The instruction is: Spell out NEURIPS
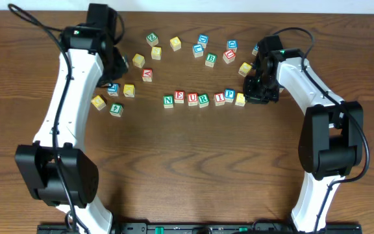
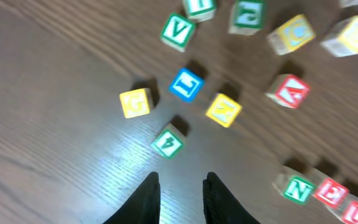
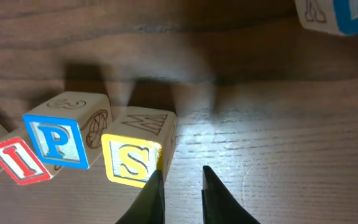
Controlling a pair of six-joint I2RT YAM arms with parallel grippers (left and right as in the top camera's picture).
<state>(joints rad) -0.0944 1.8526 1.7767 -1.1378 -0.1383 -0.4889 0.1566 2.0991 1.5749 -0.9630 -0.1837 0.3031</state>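
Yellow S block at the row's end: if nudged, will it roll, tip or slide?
Probably slides: the yellow S block is a flat-faced cube, square on the table. Looks like stiff, light wood. Pushed along the row, it may shove the P block.

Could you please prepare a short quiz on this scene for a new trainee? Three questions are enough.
1. True or false: the yellow S cube stands next to the blue P cube, at one end of the row.
2. What is between the fingers of the right gripper? A) the S cube B) a red I cube C) nothing
3. Fill in: the first cube, at the other end, bears a green ___.
Key: 1 true; 2 C; 3 N.
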